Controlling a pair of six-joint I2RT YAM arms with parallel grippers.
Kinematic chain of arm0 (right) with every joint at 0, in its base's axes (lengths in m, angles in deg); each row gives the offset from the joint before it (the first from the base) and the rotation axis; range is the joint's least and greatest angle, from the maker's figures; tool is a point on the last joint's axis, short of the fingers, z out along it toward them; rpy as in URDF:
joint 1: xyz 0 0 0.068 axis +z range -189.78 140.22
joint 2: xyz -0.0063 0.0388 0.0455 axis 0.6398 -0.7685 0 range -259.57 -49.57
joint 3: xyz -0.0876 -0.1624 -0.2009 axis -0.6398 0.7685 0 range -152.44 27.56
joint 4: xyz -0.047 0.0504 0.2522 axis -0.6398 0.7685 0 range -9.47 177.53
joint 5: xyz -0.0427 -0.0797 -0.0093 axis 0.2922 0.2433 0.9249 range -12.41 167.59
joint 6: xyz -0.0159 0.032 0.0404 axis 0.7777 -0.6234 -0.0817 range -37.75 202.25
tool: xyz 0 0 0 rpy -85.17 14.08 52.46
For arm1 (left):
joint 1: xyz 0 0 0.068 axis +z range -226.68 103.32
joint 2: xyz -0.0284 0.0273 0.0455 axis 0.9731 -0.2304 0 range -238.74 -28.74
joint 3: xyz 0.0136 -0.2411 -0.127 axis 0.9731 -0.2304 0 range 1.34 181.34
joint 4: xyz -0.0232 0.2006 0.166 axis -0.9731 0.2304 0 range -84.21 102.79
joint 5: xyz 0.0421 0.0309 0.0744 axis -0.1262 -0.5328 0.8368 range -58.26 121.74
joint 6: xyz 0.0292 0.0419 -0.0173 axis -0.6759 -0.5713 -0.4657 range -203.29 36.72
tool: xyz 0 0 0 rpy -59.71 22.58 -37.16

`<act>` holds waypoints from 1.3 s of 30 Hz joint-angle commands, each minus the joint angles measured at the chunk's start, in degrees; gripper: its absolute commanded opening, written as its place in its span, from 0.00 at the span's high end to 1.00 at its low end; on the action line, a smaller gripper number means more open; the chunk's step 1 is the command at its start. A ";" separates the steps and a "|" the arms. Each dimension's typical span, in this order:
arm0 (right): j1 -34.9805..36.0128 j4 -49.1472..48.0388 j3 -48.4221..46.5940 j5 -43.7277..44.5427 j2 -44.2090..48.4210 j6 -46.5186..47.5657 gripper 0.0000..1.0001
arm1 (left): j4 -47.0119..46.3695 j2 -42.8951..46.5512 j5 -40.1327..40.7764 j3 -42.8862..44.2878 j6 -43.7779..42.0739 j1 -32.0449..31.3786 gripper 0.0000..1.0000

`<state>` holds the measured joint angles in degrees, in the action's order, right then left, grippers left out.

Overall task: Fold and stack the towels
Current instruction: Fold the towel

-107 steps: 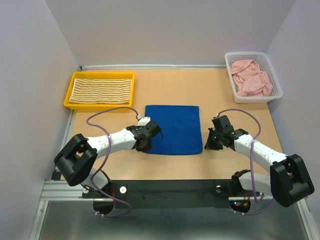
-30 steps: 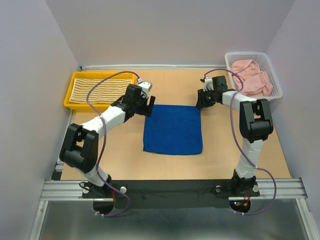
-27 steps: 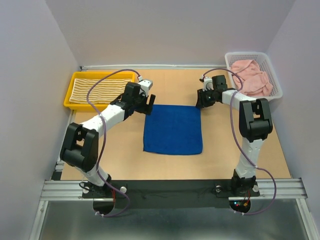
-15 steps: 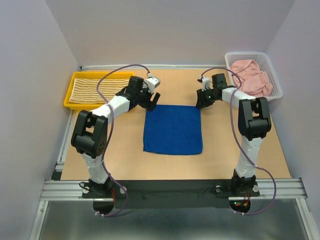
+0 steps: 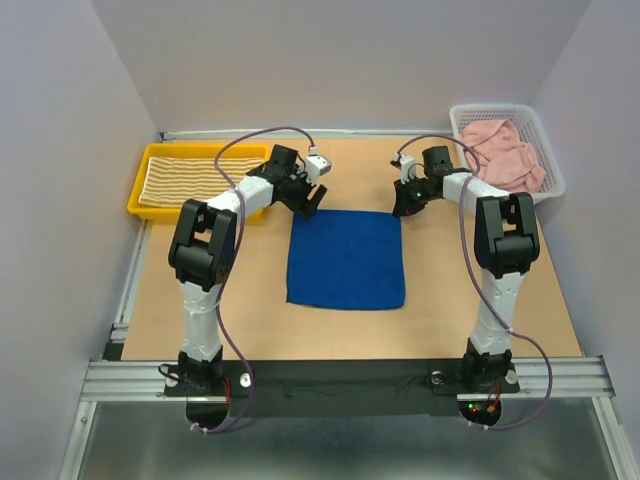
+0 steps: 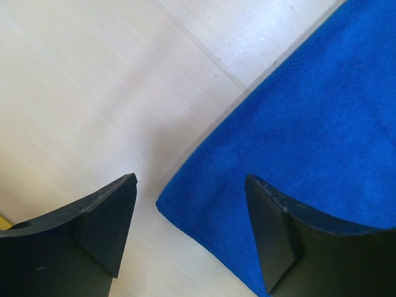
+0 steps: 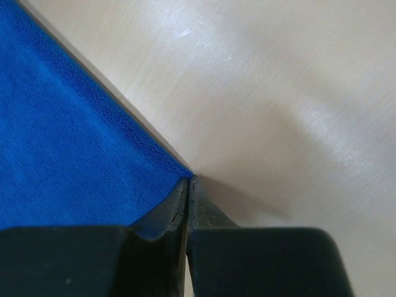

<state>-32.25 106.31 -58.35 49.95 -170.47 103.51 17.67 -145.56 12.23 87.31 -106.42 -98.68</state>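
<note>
We are finding the blue towel [image 5: 346, 259] lying flat as a square at the middle of the table [image 5: 240, 320], its four edges straight and bare wood showing on every side of it. The left gripper [image 5: 312, 198] is standing at the far left corner with its jaws wide apart, one over the wood and one over the cloth. The corner is lying between them and nothing is held. The right gripper [image 5: 403, 205] is sitting at the far right corner, jaws pressed together on the very tip of the cloth. The striped towel [image 5: 200, 180] is lying in the yellow tray [image 5: 190, 213] at far left, and the pink towel [image 5: 503, 155] is lying crumpled in the white basket [image 5: 515, 198] at far right, both well apart from the blue one
</note>
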 commanded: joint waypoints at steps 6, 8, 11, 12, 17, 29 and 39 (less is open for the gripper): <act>0.20 8.32 0.39 2.68 -4.16 4.14 1.00 | 5.25 -3.15 -0.53 6.04 -0.77 2.39 0.23; 0.12 8.41 0.30 2.85 -4.34 4.23 1.00 | 6.22 -3.94 -0.88 7.01 -0.77 2.66 0.26; 0.20 8.50 0.30 2.94 -4.25 4.23 1.00 | 6.32 -4.65 -0.45 6.93 -0.42 2.93 0.30; 0.20 8.58 0.30 3.03 -4.25 4.23 0.99 | 6.40 -4.82 -0.18 6.93 -0.16 3.01 0.31; 0.20 8.58 0.30 3.56 -4.17 4.23 1.00 | 6.58 -5.35 0.26 6.84 0.72 3.10 0.41; 0.20 8.58 0.48 4.08 -3.90 4.06 1.00 | 5.52 -6.49 2.28 7.28 3.71 2.84 0.54; 0.20 8.58 0.83 4.00 -3.55 4.06 1.00 | 7.63 -8.69 5.27 7.89 4.41 2.49 0.54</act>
<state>-32.25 107.53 -59.03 49.58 -170.80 106.09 23.38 -152.44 15.27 93.63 -102.42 -96.10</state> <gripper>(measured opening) 0.018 0.461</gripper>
